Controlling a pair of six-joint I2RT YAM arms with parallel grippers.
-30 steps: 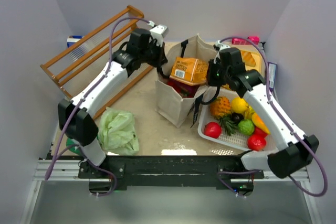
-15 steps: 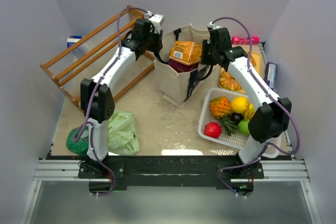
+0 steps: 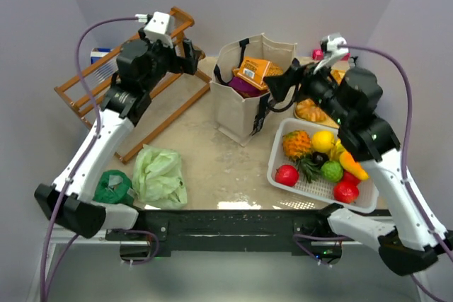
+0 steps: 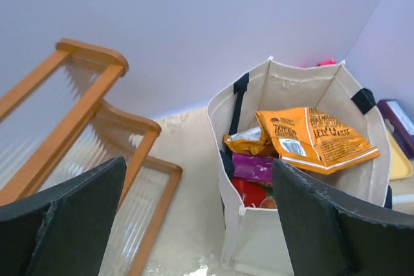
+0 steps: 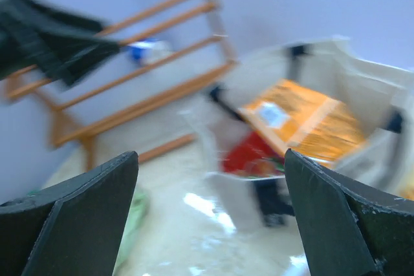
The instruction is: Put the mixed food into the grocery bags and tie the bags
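1. The canvas tote (image 3: 244, 111) stands mid-worktop (image 3: 212, 160) with its top gaping. Four snack packets (image 4: 317, 137) show inside: two orange, one purple, one red.
2. Both hands have just let go of the tote and drawn back. My left hand (image 3: 190, 54) and right hand (image 3: 277, 86) are each spread wide and hold nothing.
3. I judge the packing well along and the tying not yet done.
4. There are three bags: the tote and two green plastic bags (image 3: 159, 175) lying slumped near the left base.
5. Beyond them are one fruit basket (image 3: 272, 163) and one wooden rack (image 3: 120, 83).
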